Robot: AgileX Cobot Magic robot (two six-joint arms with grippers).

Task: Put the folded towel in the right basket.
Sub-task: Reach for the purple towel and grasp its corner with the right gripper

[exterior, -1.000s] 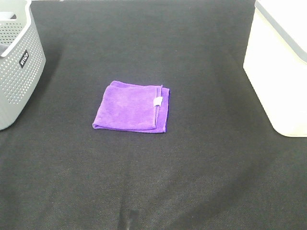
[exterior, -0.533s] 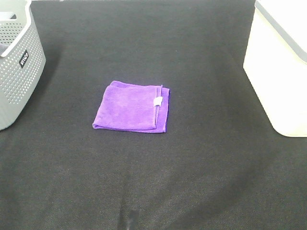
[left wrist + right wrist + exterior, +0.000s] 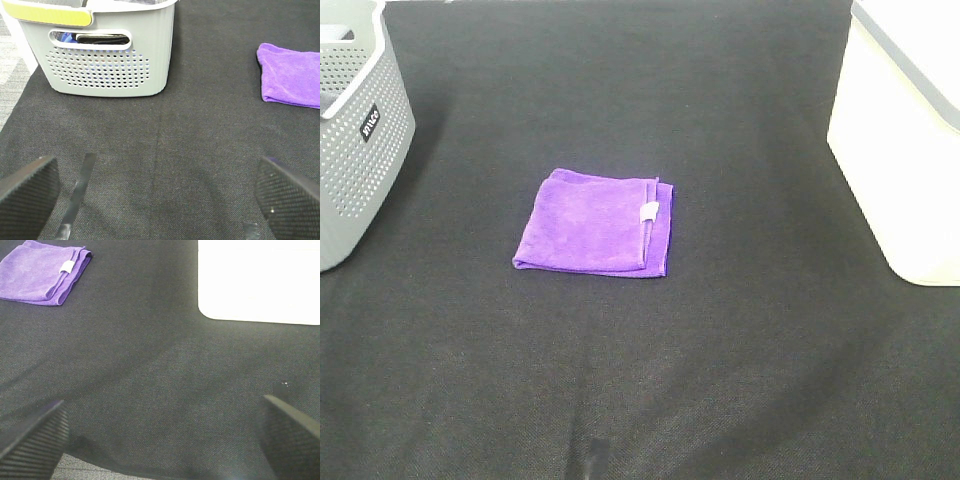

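The folded purple towel [image 3: 595,224] with a small white label lies flat on the black table, near the middle. It also shows in the left wrist view [image 3: 291,75] and in the right wrist view [image 3: 44,272]. The right basket [image 3: 905,130] is white and stands at the table's right edge; its wall shows in the right wrist view [image 3: 257,280]. My left gripper [image 3: 159,195] is open over bare table, well short of the towel. My right gripper [image 3: 160,435] is open over bare table, apart from towel and basket. Neither gripper shows in the exterior high view.
A grey perforated basket [image 3: 355,120] stands at the table's left edge; in the left wrist view [image 3: 105,47] it has a yellow-green rim and dark items inside. The black cloth [image 3: 720,350] covers the table.
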